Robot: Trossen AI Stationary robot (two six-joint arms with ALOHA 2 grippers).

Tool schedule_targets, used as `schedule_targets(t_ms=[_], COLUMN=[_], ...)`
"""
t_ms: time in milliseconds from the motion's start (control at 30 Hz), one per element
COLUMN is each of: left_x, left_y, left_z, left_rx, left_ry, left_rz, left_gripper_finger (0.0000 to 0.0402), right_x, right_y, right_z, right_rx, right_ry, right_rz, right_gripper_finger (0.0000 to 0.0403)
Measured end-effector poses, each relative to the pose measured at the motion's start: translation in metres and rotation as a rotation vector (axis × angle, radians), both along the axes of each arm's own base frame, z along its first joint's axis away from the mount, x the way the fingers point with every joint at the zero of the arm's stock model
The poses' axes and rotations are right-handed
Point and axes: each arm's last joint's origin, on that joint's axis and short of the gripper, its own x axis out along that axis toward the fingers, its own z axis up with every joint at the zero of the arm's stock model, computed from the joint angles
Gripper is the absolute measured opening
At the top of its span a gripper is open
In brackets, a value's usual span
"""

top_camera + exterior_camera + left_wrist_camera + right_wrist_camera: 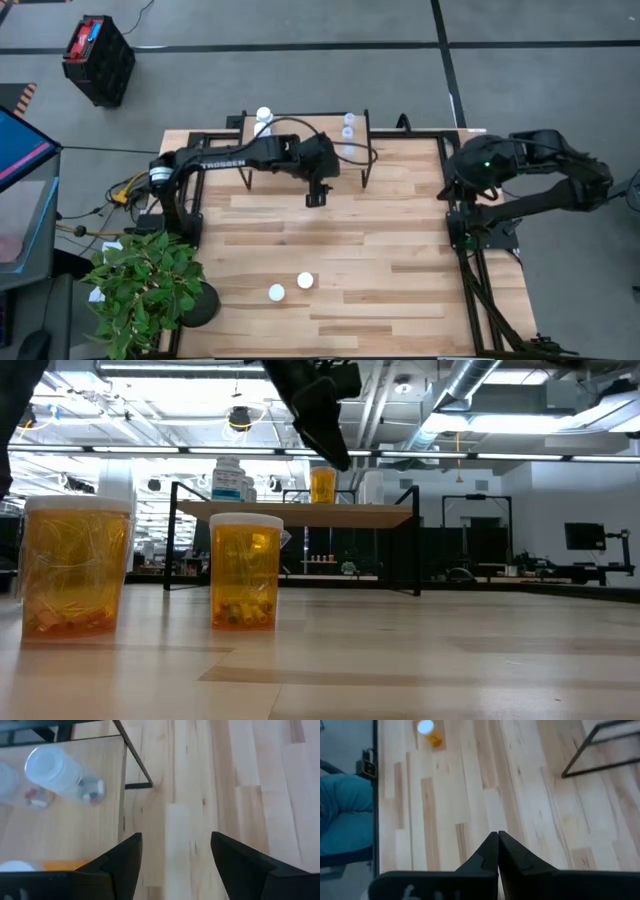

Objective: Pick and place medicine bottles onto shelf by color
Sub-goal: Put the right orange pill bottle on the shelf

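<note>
While left claw [318,192] gapes beside shelf [300,131], empty

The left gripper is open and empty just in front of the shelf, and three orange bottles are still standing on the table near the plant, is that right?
Not quite. The high view shows only two orange bottles standing on the table near the plant, not three. The rest holds: the left gripper is open and empty just in front of the shelf, as the left wrist view confirms.

Lab; exposed ceiling ducts [480,390]
</note>
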Motion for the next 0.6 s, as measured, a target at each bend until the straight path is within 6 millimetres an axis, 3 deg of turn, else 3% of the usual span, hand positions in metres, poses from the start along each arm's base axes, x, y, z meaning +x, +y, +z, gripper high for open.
schedule_targets(t_ms=[133,400,600], left_x=[-0.004,-0.013,-0.016], left_y=[0.013,0.035,0.051], left_z=[0.0,-0.002,-0.006], left_rx=[-0.037,-0.038,-0.033], left_ry=[0.001,0.033,0.048], left_rz=[0.024,0.076,0.105], left_gripper_finger=[0.0213,0.0137,0.011], right_x=[0.006,0.02,0.025], right_y=[0.0,-0.001,-0.002], right_z=[-0.011,-0.027,-0.033], right_rx=[0.002,0.005,0.007], right_ry=[0.035,0.097,0.12], right_rz=[0.0,0.0,0.0], right_gripper_finger=[0.0021,0.0023,0.0026])
